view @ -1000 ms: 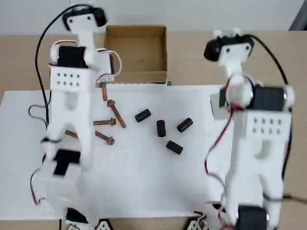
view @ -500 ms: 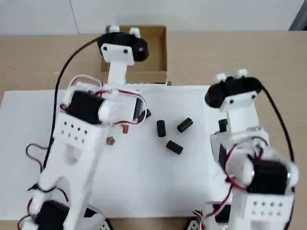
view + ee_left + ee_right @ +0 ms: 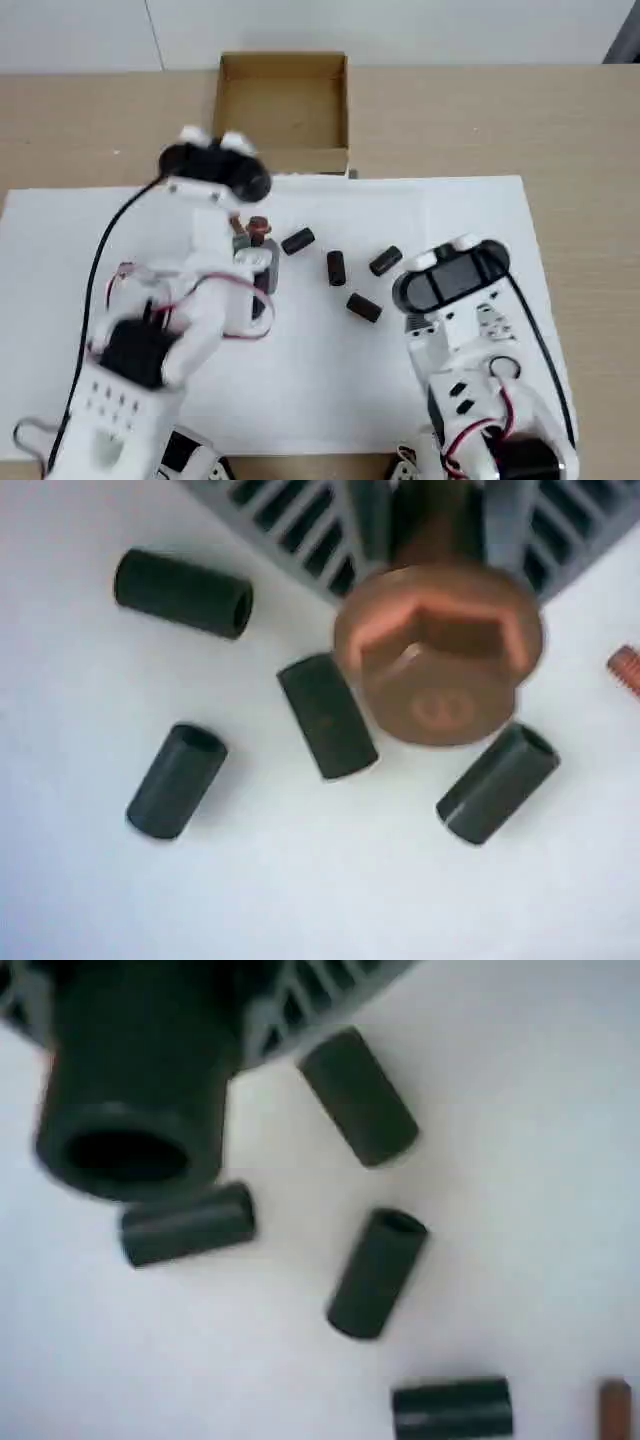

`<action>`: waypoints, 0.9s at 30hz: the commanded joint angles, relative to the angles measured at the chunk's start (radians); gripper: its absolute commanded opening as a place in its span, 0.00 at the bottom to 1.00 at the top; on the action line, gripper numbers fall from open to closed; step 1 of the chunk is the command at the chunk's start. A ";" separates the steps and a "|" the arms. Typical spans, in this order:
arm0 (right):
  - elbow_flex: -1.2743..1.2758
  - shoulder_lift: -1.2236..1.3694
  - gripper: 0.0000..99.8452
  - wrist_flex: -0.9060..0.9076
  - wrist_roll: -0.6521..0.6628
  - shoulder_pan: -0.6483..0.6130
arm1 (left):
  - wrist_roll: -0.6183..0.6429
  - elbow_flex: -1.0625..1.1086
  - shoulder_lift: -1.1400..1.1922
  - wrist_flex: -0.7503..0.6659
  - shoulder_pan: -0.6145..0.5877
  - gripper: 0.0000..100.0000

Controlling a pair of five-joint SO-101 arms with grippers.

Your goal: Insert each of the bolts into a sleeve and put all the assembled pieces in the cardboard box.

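My left gripper (image 3: 252,234) is shut on a copper bolt (image 3: 440,650), which hangs head down over the white sheet, close to the black sleeves. Several sleeves lie loose mid-sheet (image 3: 335,267); in the left wrist view one sleeve (image 3: 327,717) lies just beside the bolt head. In the right wrist view my right gripper (image 3: 150,1000) is shut on another black sleeve (image 3: 130,1090), whose open bore faces the camera above the loose sleeves (image 3: 378,1272). The right arm (image 3: 450,280) stands at the front right. The cardboard box (image 3: 283,150) sits open at the back.
A white sheet (image 3: 330,390) covers the wooden table (image 3: 480,120). One more bolt's threaded tip (image 3: 625,668) shows beside the sleeves. The left arm's body hides the sheet's left part. Bare sheet lies in front of the sleeves.
The left arm has swung from the back left past the box and drawn back over the sheet, bolt in its gripper. The right arm has pulled back toward the front edge.
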 commanded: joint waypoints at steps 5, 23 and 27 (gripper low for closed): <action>0.133 -0.148 0.00 -0.131 -0.153 -0.188 | 0.129 0.255 -0.334 -0.172 0.005 0.00; 0.367 -0.205 0.00 -0.389 -0.196 -0.532 | 0.138 0.619 -0.824 -0.454 0.049 0.00; 0.417 -0.205 0.00 -0.424 -0.195 -0.581 | 0.224 0.618 -0.819 -0.460 0.129 0.00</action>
